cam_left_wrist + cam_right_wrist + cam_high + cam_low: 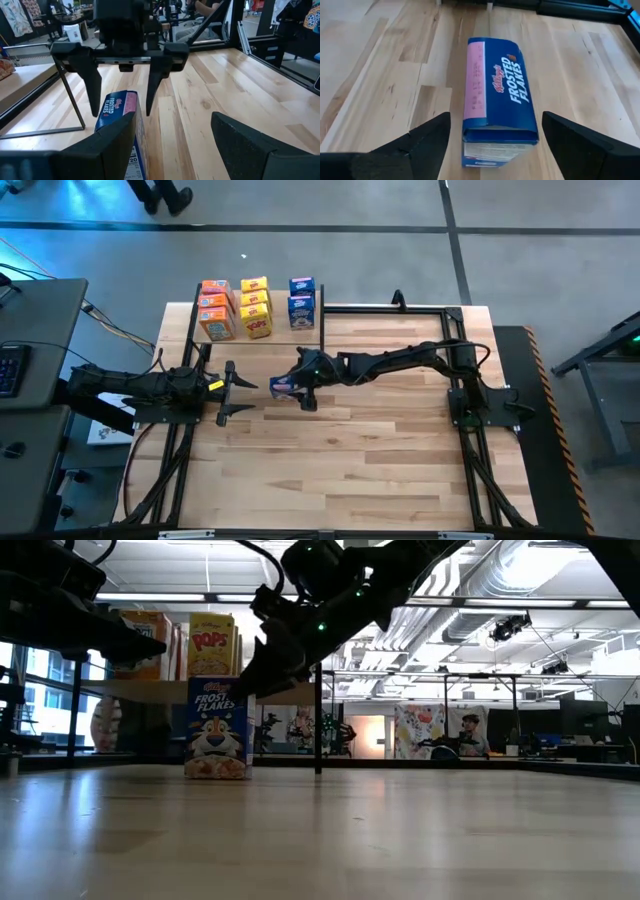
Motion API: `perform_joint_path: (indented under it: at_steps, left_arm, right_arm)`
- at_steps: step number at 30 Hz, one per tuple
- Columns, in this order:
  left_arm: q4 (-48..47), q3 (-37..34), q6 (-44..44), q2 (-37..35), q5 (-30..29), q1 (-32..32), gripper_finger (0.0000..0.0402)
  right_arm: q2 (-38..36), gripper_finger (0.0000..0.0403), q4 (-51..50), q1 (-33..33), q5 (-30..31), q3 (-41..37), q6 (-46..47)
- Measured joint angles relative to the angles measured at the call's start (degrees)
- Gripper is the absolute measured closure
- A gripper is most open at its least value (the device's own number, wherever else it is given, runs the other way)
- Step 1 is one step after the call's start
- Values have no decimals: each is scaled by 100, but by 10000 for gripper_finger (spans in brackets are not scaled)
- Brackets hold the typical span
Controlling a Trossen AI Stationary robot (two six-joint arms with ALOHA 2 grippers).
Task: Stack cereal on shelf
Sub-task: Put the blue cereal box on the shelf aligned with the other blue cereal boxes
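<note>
A blue Frosted Flakes cereal box (283, 387) stands upright on its base on the plank tabletop (218, 728). My right gripper (298, 388) hovers over it, open and slanting down to the left. Its fingers stand on either side of the box top (492, 85) without touching. My left gripper (245, 398) is open above the table, just left of the box and facing it (120, 112). The shelf (282, 333) at the far left carries several orange-red (213, 310), yellow (255, 305) and blue boxes (302, 300) in stacked columns.
Black frame posts (322, 330) edge the shelf, and one (318, 720) stands just right of the box in the low view. Bare planks (360, 450) stretch toward the near edge. Both arm bases (470, 405) sit at the table's sides.
</note>
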Motion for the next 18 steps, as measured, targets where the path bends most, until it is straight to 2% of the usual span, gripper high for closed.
perform_joint_path:
  at_steps: [13,18]
  left_arm:
    - [2,0,0,0,0,0,151]
    - [1,0,0,-1,0,0,151]
  right_arm:
    - [-1,198,16,-39,-8,0,182]
    - [-1,224,15,-35,-25,0,195]
